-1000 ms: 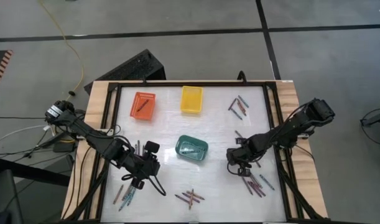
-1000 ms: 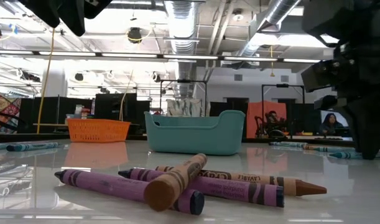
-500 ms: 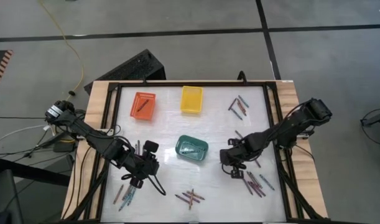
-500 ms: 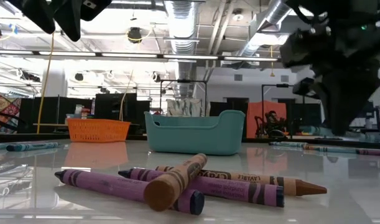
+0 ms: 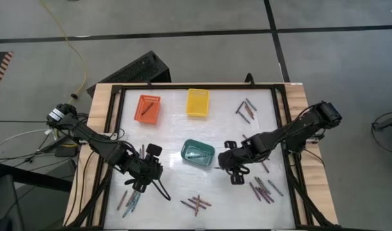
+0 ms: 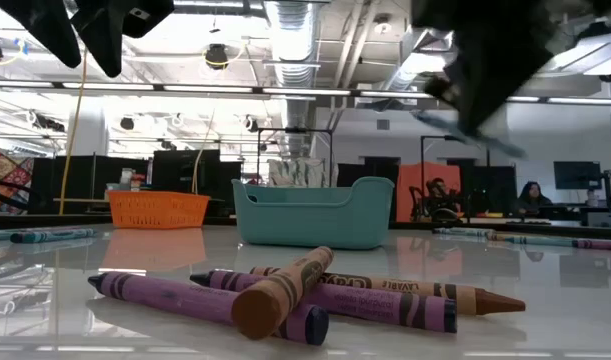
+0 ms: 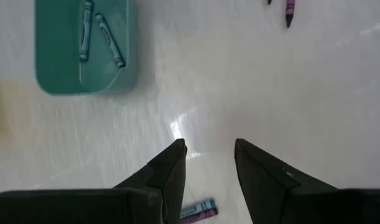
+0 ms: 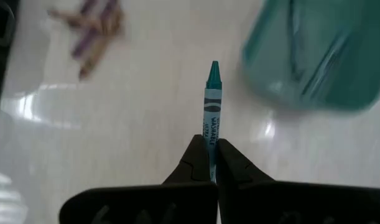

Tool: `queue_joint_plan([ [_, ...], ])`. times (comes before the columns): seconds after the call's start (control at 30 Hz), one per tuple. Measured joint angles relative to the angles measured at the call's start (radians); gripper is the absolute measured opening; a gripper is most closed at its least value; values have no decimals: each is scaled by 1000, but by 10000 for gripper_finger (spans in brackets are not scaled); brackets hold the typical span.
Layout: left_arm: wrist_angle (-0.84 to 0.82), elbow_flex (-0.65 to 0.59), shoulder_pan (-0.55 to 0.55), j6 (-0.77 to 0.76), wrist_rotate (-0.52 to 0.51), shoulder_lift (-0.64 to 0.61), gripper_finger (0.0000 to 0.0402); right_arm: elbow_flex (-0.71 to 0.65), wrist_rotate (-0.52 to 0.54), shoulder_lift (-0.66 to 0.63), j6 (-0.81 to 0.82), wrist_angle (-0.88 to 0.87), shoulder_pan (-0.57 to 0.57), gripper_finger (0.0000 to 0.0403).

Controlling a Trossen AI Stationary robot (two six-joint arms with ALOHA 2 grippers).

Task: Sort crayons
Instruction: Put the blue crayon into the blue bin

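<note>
Right arm carries teal crayon toward green basket

Right gripper [image 8: 211, 163], jaws clamped on a thin teal wax crayon [image 8: 212, 102], has moved left to just beside the green plastic basket [image 5: 197, 153]; drop likely next. Left gripper [image 7: 209, 163] hangs with jaws apart over a bare patch of the white tabletop [image 5: 173, 131], holding nothing.

From table height the right end effector [image 6: 485, 75] is only a dark smear, cut off by the upper edge, so its fingers cannot be read there. The left end effector [image 6: 80, 30] is likewise cropped at the top. In the right wrist view the teal basket [image 8: 320, 53] is blurred and runs out of the picture, and the small heap of crayons [image 8: 90, 28] is too soft to count. From above, the crayons [image 5: 129, 200] near the table's [image 5: 173, 138] left edge are too small to separate. The teal crayon [image 7: 198, 210] under the left fingers is partly hidden by them.
</note>
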Motion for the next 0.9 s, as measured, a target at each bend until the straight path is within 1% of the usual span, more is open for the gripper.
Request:
queue_joint_plan([
  [0.13, -28, 0, 0, -31, 2, 0, 128, 57, 11, -1, -80, 72, -27, 4],
  [0.3, -81, 0, -14, -93, 2, 0, 128, 69, 11, -1, -164, 220, -82, 4],
  [0.43, -116, 0, -43, -151, -11, 0, 128, 69, 10, 16, -198, 295, -132, 4],
  [0.57, -138, 0, -80, -217, -47, 0, 128, 70, 0, 67, -201, 369, -164, 4],
  [0.67, -123, 0, -110, -248, -51, 0, 128, 81, -41, 121, -187, 393, -182, 4],
  [0.73, -105, 0, -127, -257, -52, 0, 128, 104, -44, 156, -174, 392, -197, 4],
  [0.83, -35, 0, -150, -255, -57, 1, 128, 142, -44, 204, -175, 384, -207, 4],
  [0.9, 47, -12, -161, -233, -62, 0, 128, 171, -45, 231, -175, 373, -217, 4],
])
